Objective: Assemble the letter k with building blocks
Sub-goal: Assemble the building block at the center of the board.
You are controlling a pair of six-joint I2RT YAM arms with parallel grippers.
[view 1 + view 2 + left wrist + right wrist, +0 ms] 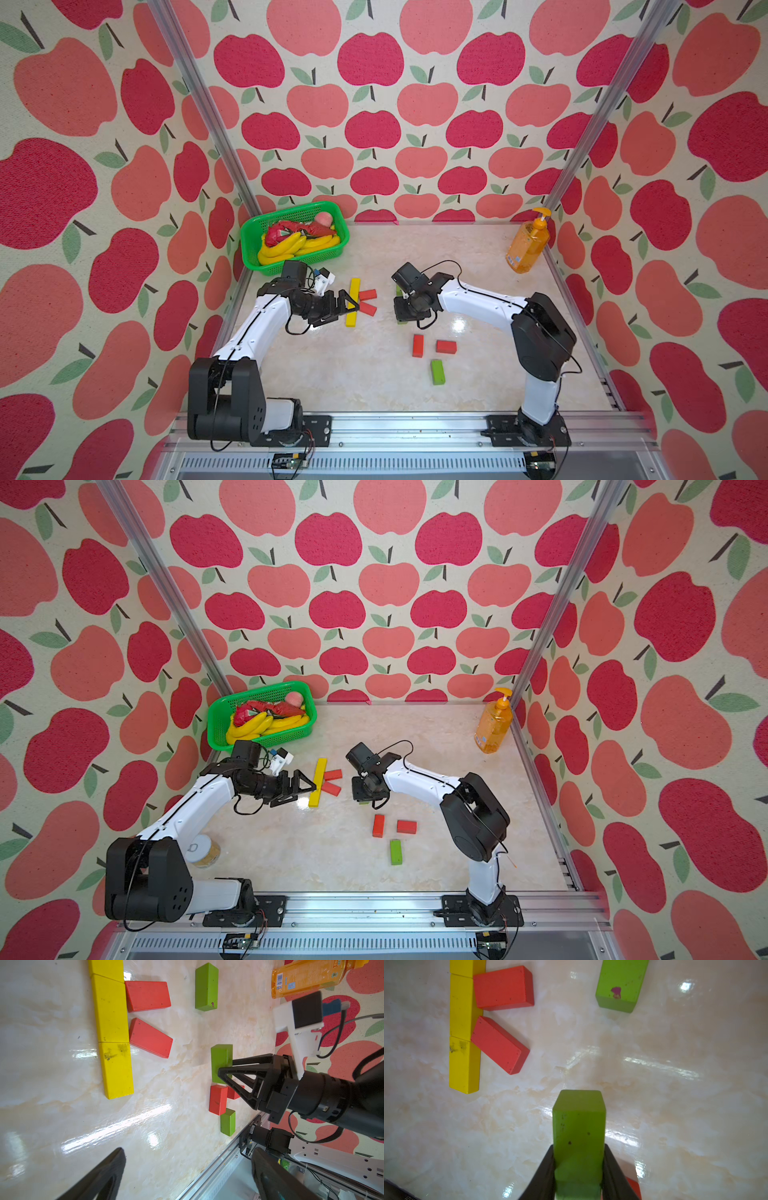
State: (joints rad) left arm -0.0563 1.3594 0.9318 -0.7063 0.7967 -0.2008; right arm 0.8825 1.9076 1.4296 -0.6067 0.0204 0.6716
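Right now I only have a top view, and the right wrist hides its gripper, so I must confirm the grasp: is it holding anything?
Observer: Yes, the right wrist view shows the right gripper shut on a green block.
Operator: Is the yellow bar one piece?
Observer: No, seams in the left wrist view show three yellow blocks end to end.
Operator: Any blocks hidden from me?
Observer: A second green block, lying apart from the held one.

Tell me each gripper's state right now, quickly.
Left gripper: open, holding nothing.
Right gripper: shut on a green block.
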